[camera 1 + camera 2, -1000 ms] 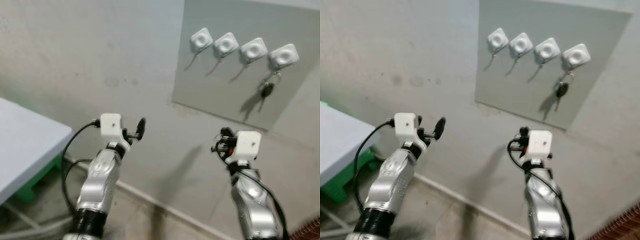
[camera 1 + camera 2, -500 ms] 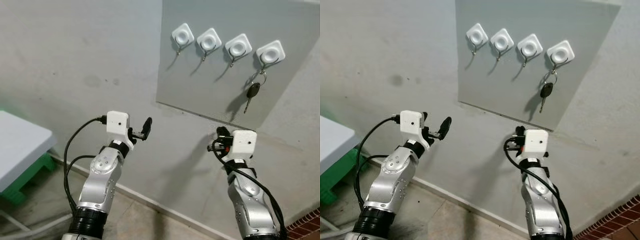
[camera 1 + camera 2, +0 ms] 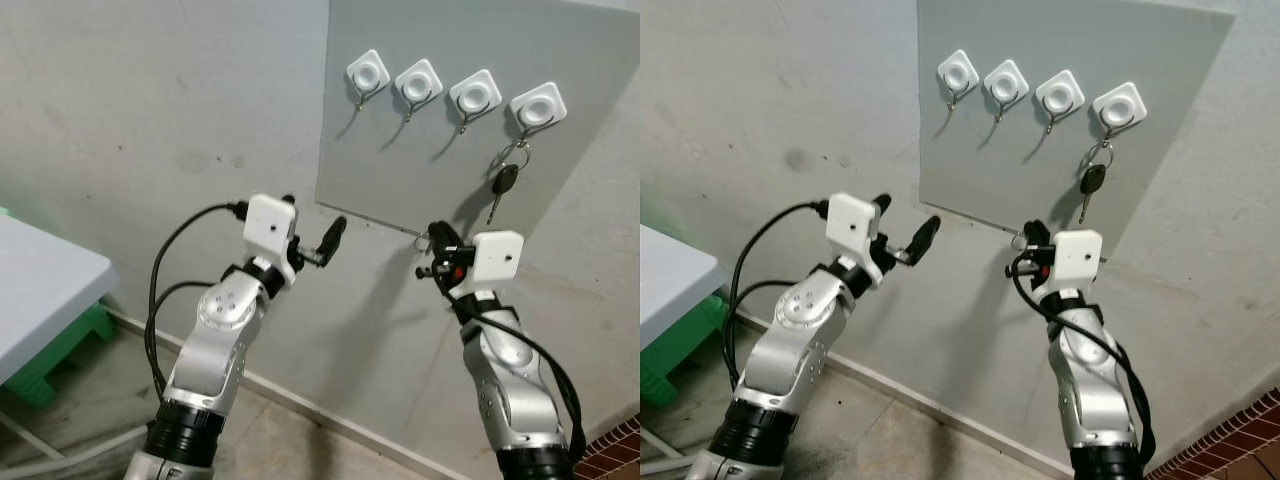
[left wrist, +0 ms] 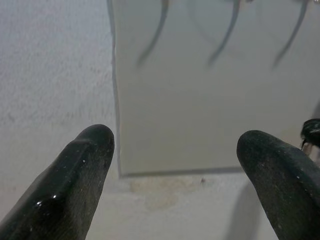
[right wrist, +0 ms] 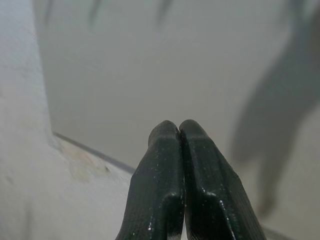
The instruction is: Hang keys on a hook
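— Grey plaster wall (image 3: 150, 110) all across, with a skirting line low down and a corner of a pale table (image 3: 40, 300) on green legs at the robot's left. What sits nearest the camera?

— Both silver forearms, rising from the bottom edge and bent upward toward the wall. The left arm leans inward, a black cable looping off its white wrist block. The left gripper (image 3: 310, 228) points right, at the lower left corner of the panel, and its two black fingers (image 4: 75, 175) stand wide apart in the left wrist view, the panel's edge between them.

— And the right arm?

— More upright, elbow low, wrist block tilted. The right gripper (image 3: 437, 243) reaches up and left, just below the panel's bottom edge. In the right wrist view its fingertips (image 5: 170, 150) are pressed flat together with no gap. A small metal ring (image 3: 423, 241) shows beside those fingers in the head views; whether it is pinched I cannot tell.

— Farther back?

— A light grey panel (image 3: 400, 170) fixed flat to the wall, carrying a row of four white square hooks (image 3: 421, 81). On the rightmost hook (image 3: 538, 105) hangs a black-headed key (image 3: 503, 184) on a ring, blade down, its shadow falling on the panel beside it. The other three hooks cast only their own thin curved shadows. The key is above and to the right of the right gripper, apart from it.
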`<state>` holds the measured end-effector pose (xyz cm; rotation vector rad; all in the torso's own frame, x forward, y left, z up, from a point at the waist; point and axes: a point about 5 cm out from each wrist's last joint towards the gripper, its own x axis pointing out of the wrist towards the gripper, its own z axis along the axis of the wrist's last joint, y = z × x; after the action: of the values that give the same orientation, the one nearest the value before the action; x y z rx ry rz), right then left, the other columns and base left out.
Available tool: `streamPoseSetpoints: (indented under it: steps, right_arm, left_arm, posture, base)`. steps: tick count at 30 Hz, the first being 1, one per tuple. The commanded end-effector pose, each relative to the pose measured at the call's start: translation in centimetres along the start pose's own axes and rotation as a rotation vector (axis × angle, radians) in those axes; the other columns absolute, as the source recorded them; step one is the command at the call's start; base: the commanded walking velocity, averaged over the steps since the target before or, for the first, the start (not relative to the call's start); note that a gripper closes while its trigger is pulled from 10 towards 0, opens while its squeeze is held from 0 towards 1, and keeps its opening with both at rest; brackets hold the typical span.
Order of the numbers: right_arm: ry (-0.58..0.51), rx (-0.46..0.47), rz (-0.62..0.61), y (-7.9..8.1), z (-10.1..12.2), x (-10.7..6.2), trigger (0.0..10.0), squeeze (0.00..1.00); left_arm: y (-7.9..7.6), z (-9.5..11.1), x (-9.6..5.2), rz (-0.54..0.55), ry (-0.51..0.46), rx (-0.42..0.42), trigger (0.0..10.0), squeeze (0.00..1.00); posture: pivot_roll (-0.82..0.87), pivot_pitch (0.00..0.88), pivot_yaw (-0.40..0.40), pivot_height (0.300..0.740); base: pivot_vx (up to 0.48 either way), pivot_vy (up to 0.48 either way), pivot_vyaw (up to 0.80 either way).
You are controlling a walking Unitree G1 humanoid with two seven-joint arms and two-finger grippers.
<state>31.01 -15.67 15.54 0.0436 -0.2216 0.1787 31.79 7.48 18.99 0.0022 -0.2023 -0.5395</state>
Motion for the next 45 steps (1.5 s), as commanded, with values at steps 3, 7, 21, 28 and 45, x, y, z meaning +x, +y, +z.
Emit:
streamPoseSetpoints:
  steps: [3,7,21,28,45]
  right_arm:
    - [-0.073,-0.007,0.02,-0.3,2.1,1.2,10.0,0.0]
    - [-0.107,-0.007,0.027,-0.5,3.0,1.6,10.0,0.0]
    - [-0.261,0.038,0.077,-0.8,6.6,1.9,10.0,0.0]
    - [-0.325,0.058,0.06,-1.2,7.9,1.5,10.0,0.0]
    - [-0.414,0.083,0.069,-1.7,10.2,1.9,10.0,0.0]
  left_arm:
    - [-0.6,0.9,0.2,-0.039,-0.02,-0.001,10.0,0.0]
    - [-0.9,1.6,0.2,-0.061,-0.033,0.015,10.0,0.0]
    - [-2.5,3.8,0.7,-0.164,-0.08,0.052,10.0,0.0]
    - [-3.2,4.1,0.8,-0.196,-0.085,0.052,10.0,0.0]
    - [-3.6,4.4,0.7,-0.211,-0.088,0.048,10.0,0.0]
  posture:
    - [-0.02,0.019,-0.032,0.74]
    - [-0.02,0.022,-0.036,0.74]
    - [-0.03,0.027,-0.028,0.74]
    - [-0.03,0.028,-0.021,0.74]
    - [-0.03,0.027,-0.024,0.74]
  base:
    - [0.0,0.0,0.0]
    - [0.0,0.0,0.0]
    - [0.0,0.0,0.0]
    - [0.0,0.0,0.0]
    - [0.0,0.0,0.0]
